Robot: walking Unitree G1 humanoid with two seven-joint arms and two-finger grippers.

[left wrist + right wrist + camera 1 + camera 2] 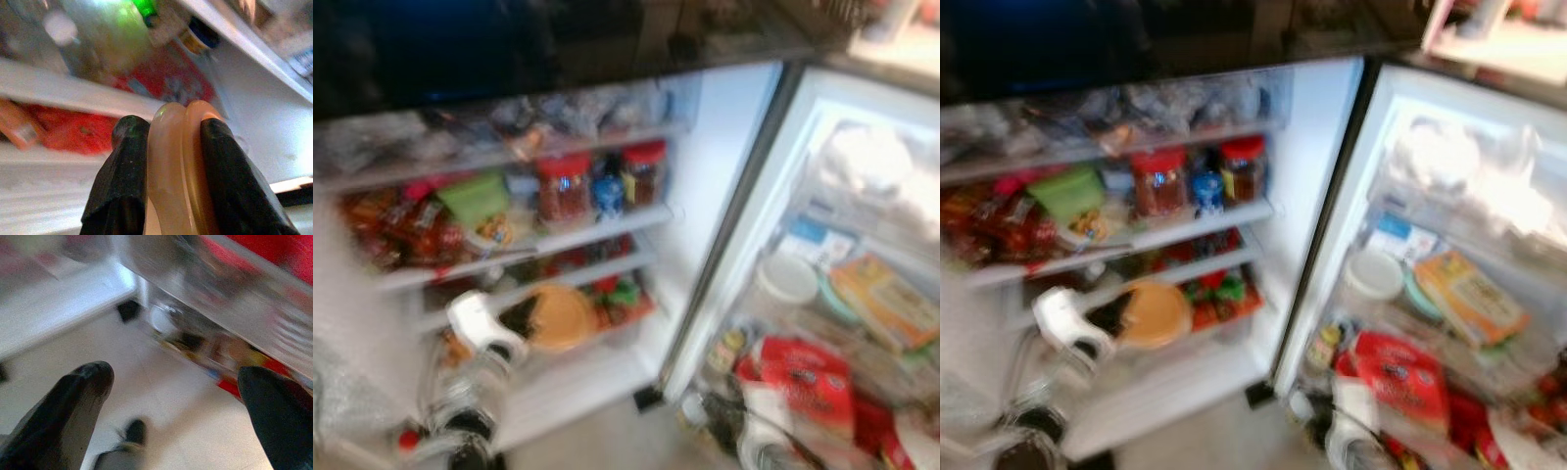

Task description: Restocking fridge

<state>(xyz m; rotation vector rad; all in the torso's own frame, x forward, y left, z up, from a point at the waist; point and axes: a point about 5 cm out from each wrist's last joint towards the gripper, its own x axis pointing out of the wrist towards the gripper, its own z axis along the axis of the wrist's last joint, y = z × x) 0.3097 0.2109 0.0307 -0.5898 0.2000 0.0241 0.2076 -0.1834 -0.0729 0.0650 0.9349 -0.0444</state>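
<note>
red-lidded jars (564, 186): 2 | blue bottle (608, 190): 1 | orange plate (560, 316): 1 (rest too blurred to count)

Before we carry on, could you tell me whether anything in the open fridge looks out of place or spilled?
Nothing stands out, though the views are blurred. The shelves look crowded but orderly. The left gripper is shut on the orange lidded container at a lower shelf; the right gripper hangs open over the floor.

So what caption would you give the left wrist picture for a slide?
Left gripper clamps an orange lidded container before stocked fridge shelves.
</note>
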